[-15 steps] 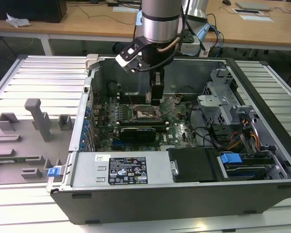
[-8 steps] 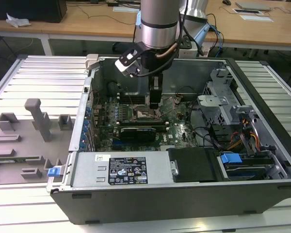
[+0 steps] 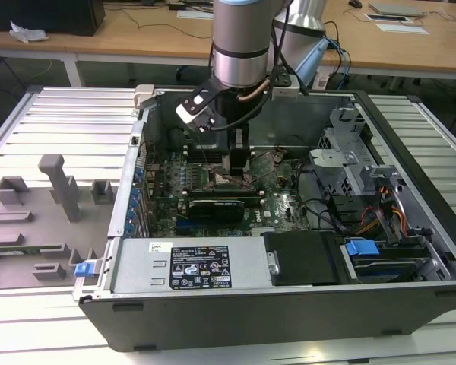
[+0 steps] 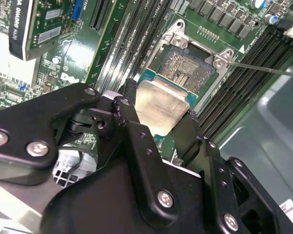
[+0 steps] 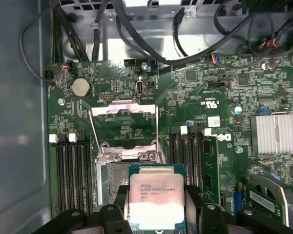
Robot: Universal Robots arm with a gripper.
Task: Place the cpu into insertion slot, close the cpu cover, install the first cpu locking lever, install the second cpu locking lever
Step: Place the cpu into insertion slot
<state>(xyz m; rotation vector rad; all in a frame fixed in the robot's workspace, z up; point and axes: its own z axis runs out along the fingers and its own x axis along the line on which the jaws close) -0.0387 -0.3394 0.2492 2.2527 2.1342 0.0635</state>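
Observation:
My gripper (image 5: pixel 156 207) is shut on the cpu (image 5: pixel 156 197), its black fingers (image 5: pixel 193 202) clamping two opposite sides of the chip. The silvery top of the cpu (image 4: pixel 158 109) faces the cameras. It hangs level just above and partly over the insertion slot (image 4: pixel 185 68), whose pale golden contact field (image 5: pixel 115 181) lies bare. The cpu cover (image 5: pixel 123 108) stands swung open beyond the slot, with green board showing through its cut-out. A thin locking lever (image 4: pixel 263 69) sticks out from the socket corner. In the exterior view the gripper (image 3: pixel 239 171) is low inside the open computer case.
Long black memory slots (image 5: pixel 73 175) flank the socket on both sides. A finned heatsink (image 5: pixel 276 134) and an expansion card (image 3: pixel 216 207) lie close by. Black cables (image 5: pixel 136 34) cross the case wall. Grey fixtures (image 3: pixel 53 198) stand on the table at the exterior view's left.

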